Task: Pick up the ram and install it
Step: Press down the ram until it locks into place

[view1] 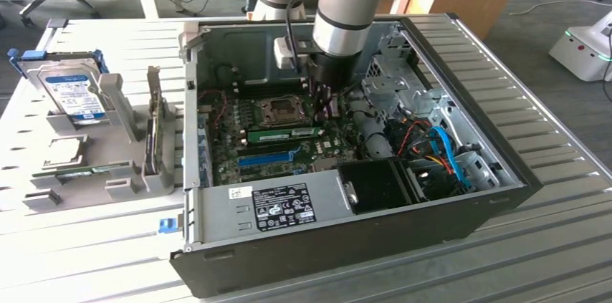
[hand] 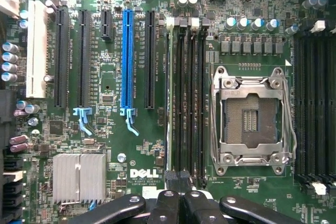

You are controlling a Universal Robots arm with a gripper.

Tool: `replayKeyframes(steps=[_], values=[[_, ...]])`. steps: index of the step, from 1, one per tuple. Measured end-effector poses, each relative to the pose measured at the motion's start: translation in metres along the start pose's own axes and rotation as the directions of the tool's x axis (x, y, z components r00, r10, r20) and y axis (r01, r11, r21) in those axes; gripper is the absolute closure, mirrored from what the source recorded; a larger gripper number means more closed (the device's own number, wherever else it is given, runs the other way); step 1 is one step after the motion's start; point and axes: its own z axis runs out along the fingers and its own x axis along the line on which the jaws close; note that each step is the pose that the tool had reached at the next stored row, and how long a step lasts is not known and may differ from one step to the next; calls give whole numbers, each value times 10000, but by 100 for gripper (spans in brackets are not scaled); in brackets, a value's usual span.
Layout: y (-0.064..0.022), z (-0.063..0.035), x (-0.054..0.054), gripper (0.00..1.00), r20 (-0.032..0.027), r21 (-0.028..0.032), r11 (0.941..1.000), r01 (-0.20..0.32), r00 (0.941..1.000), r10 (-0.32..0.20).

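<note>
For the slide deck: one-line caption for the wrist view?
Shut gripper poised over the Dell motherboard, above the black memory slots between the blue expansion slot and the empty CPU socket.

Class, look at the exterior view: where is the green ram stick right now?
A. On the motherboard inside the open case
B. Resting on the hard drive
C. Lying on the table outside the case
A: the ram sits on the motherboard inside the case.
</note>
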Motion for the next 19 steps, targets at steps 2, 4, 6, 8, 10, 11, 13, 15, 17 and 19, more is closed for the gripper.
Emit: replayKeyframes(steps=[2,4,6,8,10,11,13,15,17,19], values=[[1,-32,-1,89,-2,0,10000,0,10000,0],[2,-62,-1,89,-6,1,10000,0,10000,0],[3,-94,-2,89,-13,0,10000,0,10000,0],[5,-127,-3,89,-18,0,10000,0,10000,0],[6,-160,-4,89,-20,1,10000,0,10000,0],[7,-177,-4,89,-21,1,10000,-1,10000,1],[8,-209,-5,89,-24,0,10000,-1,10000,1],[9,-230,-5,89,-27,0,10000,-1,10000,1],[9,-229,-5,89,-25,1,10000,-1,10000,1],[9,-229,-5,89,-26,0,10000,-1,10000,1]])
